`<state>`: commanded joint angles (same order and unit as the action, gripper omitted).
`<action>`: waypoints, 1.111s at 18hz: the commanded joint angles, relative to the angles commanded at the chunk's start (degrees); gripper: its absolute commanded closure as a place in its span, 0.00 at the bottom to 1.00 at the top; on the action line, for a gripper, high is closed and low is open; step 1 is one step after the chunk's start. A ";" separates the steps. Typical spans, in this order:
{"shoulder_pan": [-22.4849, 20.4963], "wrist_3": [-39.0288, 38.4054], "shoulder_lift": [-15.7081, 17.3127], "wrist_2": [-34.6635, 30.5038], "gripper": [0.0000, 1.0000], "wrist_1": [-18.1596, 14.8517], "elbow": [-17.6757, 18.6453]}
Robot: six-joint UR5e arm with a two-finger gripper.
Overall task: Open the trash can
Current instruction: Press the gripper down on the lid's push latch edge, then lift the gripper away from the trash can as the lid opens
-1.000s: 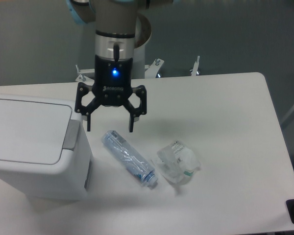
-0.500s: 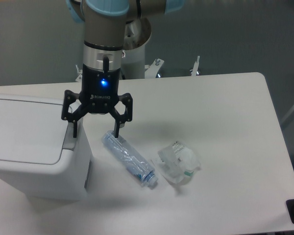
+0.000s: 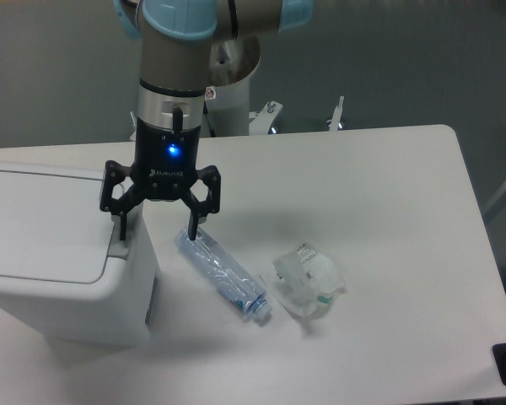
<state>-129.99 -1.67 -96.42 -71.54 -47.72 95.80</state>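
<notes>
While one trash can point(image 3: 51, 253) stays lidded, open jaws straddle its edge.

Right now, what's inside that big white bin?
That cannot be seen: the trash can has its flat lid down, covering the inside. On top, the open gripper has one finger over the grey strip at the lid's edge.

The gripper point(image 3: 156, 235) body bears a small, barely legible "ROBOTIQ" mark.
</notes>
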 joint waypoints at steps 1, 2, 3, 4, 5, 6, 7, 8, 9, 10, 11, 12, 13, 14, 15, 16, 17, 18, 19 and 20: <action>0.00 0.09 0.00 0.00 0.00 0.00 0.00; 0.00 0.09 -0.09 0.00 0.00 0.00 0.00; 0.00 0.00 -0.09 0.00 0.00 0.00 0.00; 0.00 0.09 -0.26 0.00 0.00 0.00 0.00; 0.00 0.09 -0.35 0.00 0.00 0.00 0.00; 0.00 0.09 -0.35 0.00 0.00 0.00 0.00; 0.00 0.09 -0.35 0.00 0.00 0.00 0.00; 0.00 0.09 -0.35 0.00 0.00 0.00 0.00; 0.00 0.09 -0.35 0.00 0.00 0.00 0.00; 0.00 0.09 -0.44 0.00 0.00 0.00 0.00; 0.00 0.09 -0.44 0.00 0.00 0.00 0.00; 0.00 0.00 -0.44 0.00 0.00 0.00 0.00; 0.00 0.09 -0.44 0.00 0.00 0.00 0.00; 0.00 0.00 -0.44 0.09 0.00 0.00 0.00; 0.00 0.09 -0.44 0.09 0.00 0.00 -0.09; 0.00 0.00 -0.44 0.09 0.00 0.00 -0.09; 0.00 0.00 -0.53 0.09 0.00 0.00 -0.09; 0.00 0.00 -0.53 0.09 0.00 0.00 -0.09; 0.00 0.00 -0.61 0.09 0.00 0.00 0.00; 0.00 0.09 -0.70 0.09 0.00 0.00 -0.09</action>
<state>-129.99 -1.58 -97.12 -71.46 -47.72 95.71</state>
